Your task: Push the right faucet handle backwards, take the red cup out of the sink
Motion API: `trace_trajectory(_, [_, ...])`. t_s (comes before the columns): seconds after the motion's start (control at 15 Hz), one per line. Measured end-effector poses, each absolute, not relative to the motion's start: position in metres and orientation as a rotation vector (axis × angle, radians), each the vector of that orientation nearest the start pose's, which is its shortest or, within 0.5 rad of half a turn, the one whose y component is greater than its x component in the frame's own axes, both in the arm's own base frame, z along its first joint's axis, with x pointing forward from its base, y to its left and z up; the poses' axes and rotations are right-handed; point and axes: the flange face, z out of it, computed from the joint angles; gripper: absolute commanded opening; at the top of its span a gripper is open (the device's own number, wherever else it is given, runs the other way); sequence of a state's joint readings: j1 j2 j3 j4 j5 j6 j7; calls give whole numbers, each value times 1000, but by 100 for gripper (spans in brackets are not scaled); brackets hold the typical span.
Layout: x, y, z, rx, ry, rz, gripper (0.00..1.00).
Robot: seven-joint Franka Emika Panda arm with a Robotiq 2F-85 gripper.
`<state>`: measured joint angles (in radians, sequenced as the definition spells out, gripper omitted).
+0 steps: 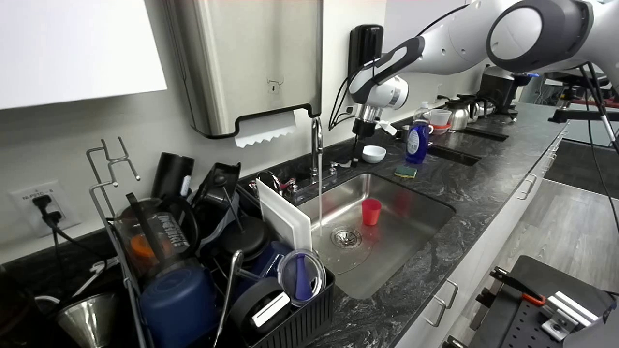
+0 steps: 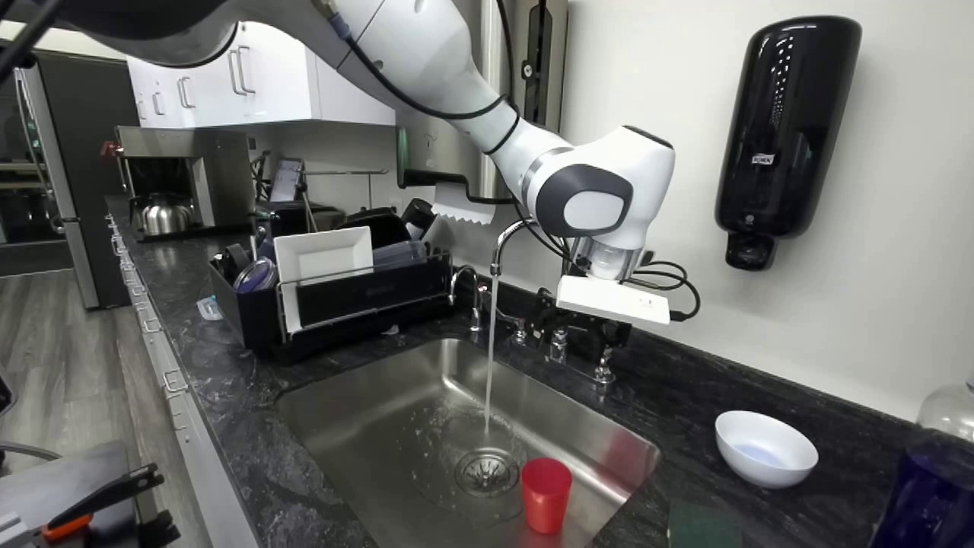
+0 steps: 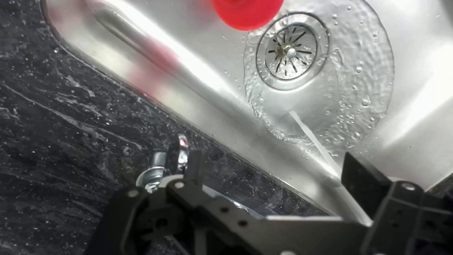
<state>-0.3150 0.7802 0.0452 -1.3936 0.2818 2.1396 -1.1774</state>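
Red cup (image 2: 545, 495) stands upright in the stainless-steel sink (image 2: 365, 415), btm ctr in an exterior view, just R of the drain (image 2: 487, 473), as water (image 2: 491, 350) runs from gooseneck faucet (image 2: 498, 255). Robotiq gripper (image 3: 272, 168), fingers (image 3: 362, 184) spread, spans lwr half of wrist view, w/ a chrome faucet handle (image 3: 155, 171) near its finger at lwr L; contact can't be told. White bowl (image 2: 765, 450), lwr R in an exterior view, sits on dark countertop (image 2: 228, 396).

Red cup (image 2: 545, 498), plain, bright, upright on the floor of the sink (image 1: 420, 223), just beside its round drain (image 2: 485, 473); sink a rectangular steel basin, wet around the drain; right faucet handle (image 2: 603, 373), chrome, partly hidden from me, just behind the back rim.
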Motion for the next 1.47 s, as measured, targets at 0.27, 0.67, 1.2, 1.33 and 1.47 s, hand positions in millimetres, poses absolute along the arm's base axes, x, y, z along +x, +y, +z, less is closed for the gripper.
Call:
trace_trajectory(0.27, [706, -190, 239, -2763, -1086, -220, 100])
trace_trajectory(0.67, [707, -192, 236, -2814, -1105, -235, 100])
trace_trajectory(1.2, [707, -193, 234, -2850, -1109, -261, 100])
trace_trajectory(1.33, [708, -193, 233, -2864, -1108, -271, 100])
trace_trajectory(1.47, [708, -193, 233, -2876, -1107, -279, 100])
